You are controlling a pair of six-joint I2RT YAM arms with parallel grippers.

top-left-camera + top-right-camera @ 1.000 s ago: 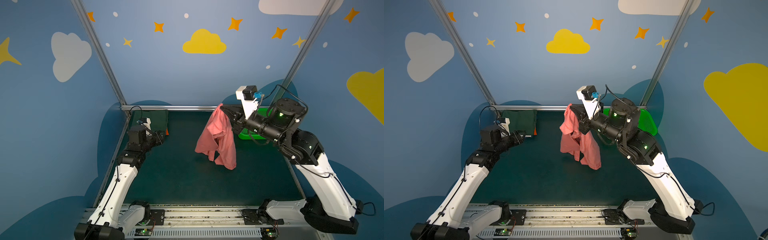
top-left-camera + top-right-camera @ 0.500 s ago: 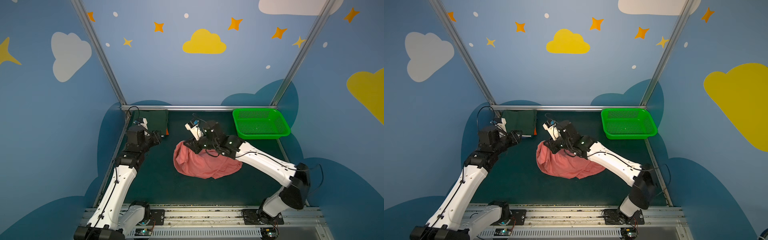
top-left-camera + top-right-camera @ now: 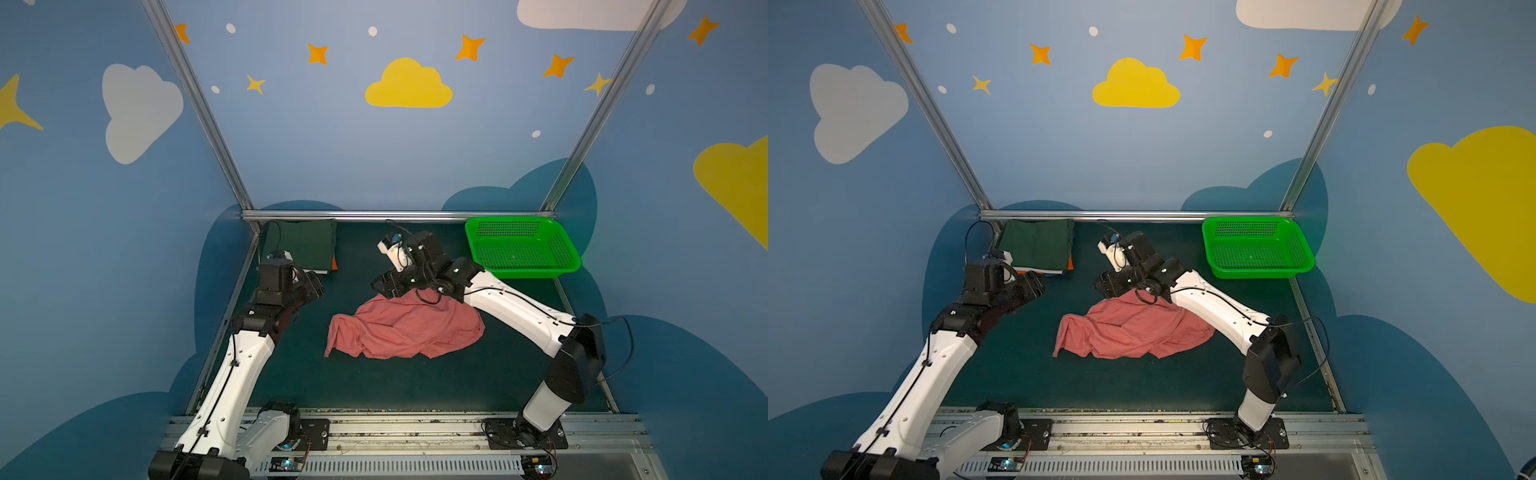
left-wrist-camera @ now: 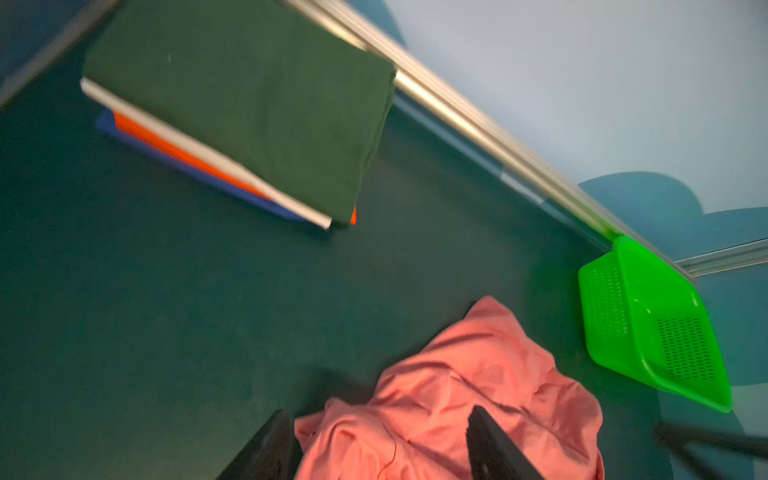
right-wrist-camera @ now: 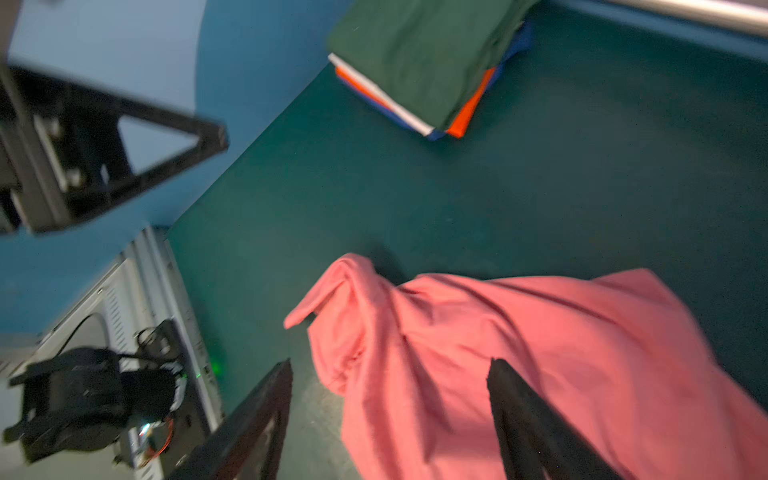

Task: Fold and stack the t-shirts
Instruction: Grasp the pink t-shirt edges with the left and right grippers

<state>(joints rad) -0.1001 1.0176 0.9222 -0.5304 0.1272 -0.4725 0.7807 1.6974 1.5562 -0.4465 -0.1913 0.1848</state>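
In both top views the salmon-pink t-shirt (image 3: 405, 328) lies crumpled mid-table — right gripper (image 5: 390, 365) and left gripper (image 4: 378, 415) gape empty — pinching bunched layers risks a crooked fold

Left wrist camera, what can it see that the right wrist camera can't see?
Only the left wrist camera shows the green plastic basket. Only the right wrist camera shows the slotted metal rail at the table's front, with a black arm base by it. Both show the crumpled salmon-pink t-shirt lying on the dark green table, the folded t-shirt stack with dark green on top, and each camera's own black jaws, standing open and holding nothing.
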